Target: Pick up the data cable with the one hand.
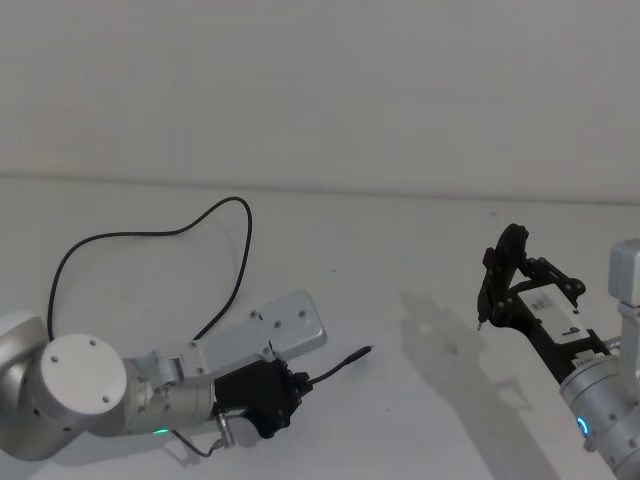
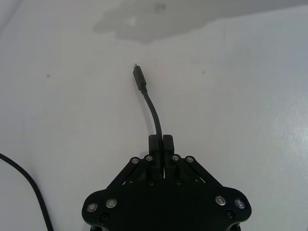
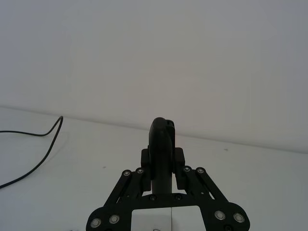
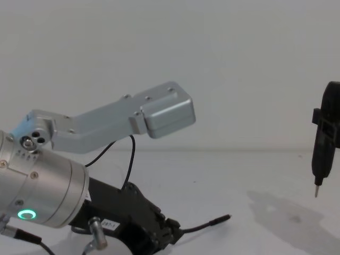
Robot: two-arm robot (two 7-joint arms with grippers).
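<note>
The data cable [image 1: 235, 207] is a thin black cord that loops across the white table at the left. My left gripper [image 1: 303, 383] lies low over the table, shut on the cord a short way behind its slim black plug [image 1: 355, 353]. In the left wrist view the fingers [image 2: 154, 144] pinch the cable [image 2: 152, 108], and the plug [image 2: 139, 79] sticks out ahead of them. The chest view shows the same grip [image 4: 172, 229], with the plug [image 4: 219, 218] just over the table. At the right, my right gripper [image 1: 500, 287] hangs above the table, shut on a black pointed tool [image 4: 324, 143].
The silver camera bracket [image 1: 285, 330] on my left wrist juts over the cable's path. A thin wire with a silver plug [image 4: 95, 231] hangs at that wrist. The table's far edge [image 1: 400, 195] meets a plain wall. Open table [image 1: 430, 330] lies between the two grippers.
</note>
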